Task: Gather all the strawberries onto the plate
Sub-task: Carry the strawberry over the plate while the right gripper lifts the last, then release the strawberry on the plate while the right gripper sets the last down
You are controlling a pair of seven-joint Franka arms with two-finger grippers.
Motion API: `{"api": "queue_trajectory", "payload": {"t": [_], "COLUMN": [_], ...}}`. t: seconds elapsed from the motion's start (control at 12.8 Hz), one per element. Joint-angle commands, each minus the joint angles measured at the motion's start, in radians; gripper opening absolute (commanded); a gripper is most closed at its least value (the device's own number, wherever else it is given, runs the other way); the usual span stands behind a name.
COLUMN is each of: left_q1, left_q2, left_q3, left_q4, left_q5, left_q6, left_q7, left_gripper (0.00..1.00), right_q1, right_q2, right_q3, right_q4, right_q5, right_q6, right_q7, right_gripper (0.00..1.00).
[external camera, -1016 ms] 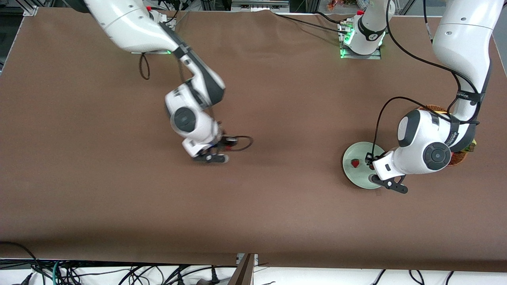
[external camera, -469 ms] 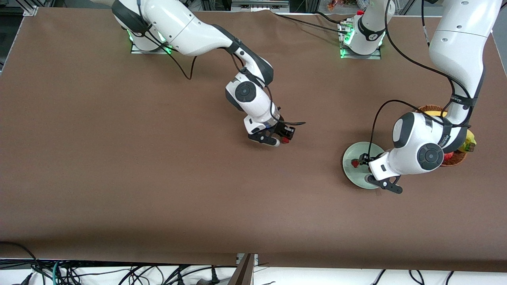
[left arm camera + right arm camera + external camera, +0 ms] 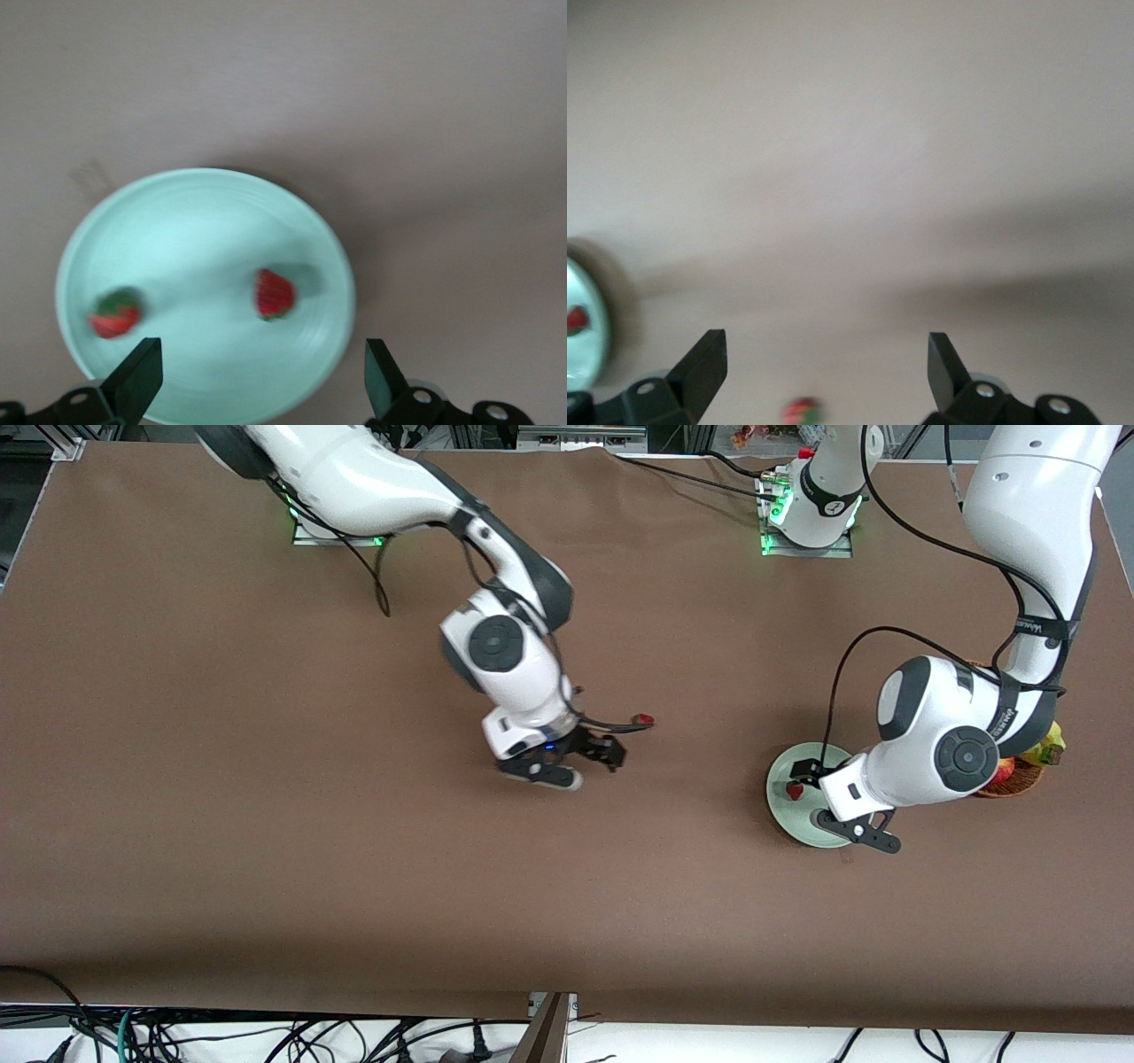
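The pale mint-green plate (image 3: 780,816) lies toward the left arm's end of the table. Two strawberries (image 3: 275,294) (image 3: 115,314) lie in the plate (image 3: 204,180); the front view shows only one (image 3: 795,789). My left gripper (image 3: 831,804) is over the plate, open and empty (image 3: 261,376). A third strawberry (image 3: 644,718) lies on the bare table between my right gripper and the plate. My right gripper (image 3: 580,764) is over the table's middle, open and empty (image 3: 824,359). The right wrist view shows that strawberry (image 3: 801,411) and the plate's edge (image 3: 589,332).
A brown wicker basket (image 3: 1019,781) with a banana (image 3: 1051,742) and a red apple (image 3: 1005,771) stands beside the plate, partly hidden by the left arm. A black cable (image 3: 611,727) hangs from the right wrist near the loose strawberry.
The right gripper swung toward the plate, then drew back toward the table's middle. A strawberry that was at its fingers now lies on the table apart from it. The left gripper shifted slightly over the plate.
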Motion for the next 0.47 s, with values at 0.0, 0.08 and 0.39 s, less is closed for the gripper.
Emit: {"api": "queue_trajectory", "payload": {"t": [0.0, 0.08, 0.39], "left_q1": [-0.007, -0.035, -0.238], "left_q2": [-0.025, -0.008, 0.023], "left_q3": [-0.098, -0.122, -0.122], "left_q4": [-0.026, -0.027, -0.096], "left_q5": [-0.002, -0.001, 0.012], "left_q6": [-0.031, -0.023, 0.105], "left_q7": [-0.209, -0.312, -0.645], "left_gripper": [1.00, 1.00, 1.00], "right_q1": [-0.147, -0.190, -0.336], "right_q2": [-0.193, -0.253, -0.466], "right_q3": [0.014, 0.007, -0.078], "right_q4": [-0.135, -0.155, -0.187], "right_q5": [0.002, 0.003, 0.003], "right_q6": [-0.190, -0.288, -0.568], "right_q7": [-0.288, -0.358, -0.713], "right_gripper": [1.00, 1.00, 1.00]}}
